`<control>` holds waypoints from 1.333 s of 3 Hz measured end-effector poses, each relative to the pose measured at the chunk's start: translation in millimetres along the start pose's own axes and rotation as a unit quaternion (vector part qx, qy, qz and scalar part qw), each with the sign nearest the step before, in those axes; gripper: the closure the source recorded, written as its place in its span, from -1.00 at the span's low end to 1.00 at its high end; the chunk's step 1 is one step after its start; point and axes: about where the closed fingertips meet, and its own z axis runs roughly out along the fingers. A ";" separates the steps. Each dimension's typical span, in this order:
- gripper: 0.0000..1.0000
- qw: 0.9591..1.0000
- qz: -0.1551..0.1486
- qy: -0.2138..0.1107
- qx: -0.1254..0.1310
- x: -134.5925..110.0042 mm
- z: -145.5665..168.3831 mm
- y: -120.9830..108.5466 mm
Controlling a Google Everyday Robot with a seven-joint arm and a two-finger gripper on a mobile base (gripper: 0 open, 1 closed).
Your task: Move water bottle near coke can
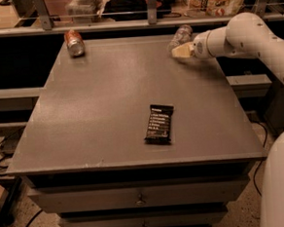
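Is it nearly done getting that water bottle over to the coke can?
Early on. Nothing looks done: the water bottle lies at the far right edge of the table, the coke can on its side at the far left corner. In hand: the robot's hand is right beside the bottle. Left: securing it and carrying it across.

Your pincer sits low over the far right part of the surface, close to the back edge, and points left. Behind it the white wrist lies nearly level and meets a rounded elbow. From there your arm slopes down and out past the right edge. A broad white body section fills the lower right corner.
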 end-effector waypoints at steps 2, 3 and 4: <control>0.91 1.000 -0.013 -0.001 -0.004 -7.4 1.9 7.1; 1.00 1.000 -0.026 -0.007 -0.017 -14.4 -2.1 17.5; 1.00 0.998 -0.051 -0.011 -0.046 -24.5 -5.7 43.5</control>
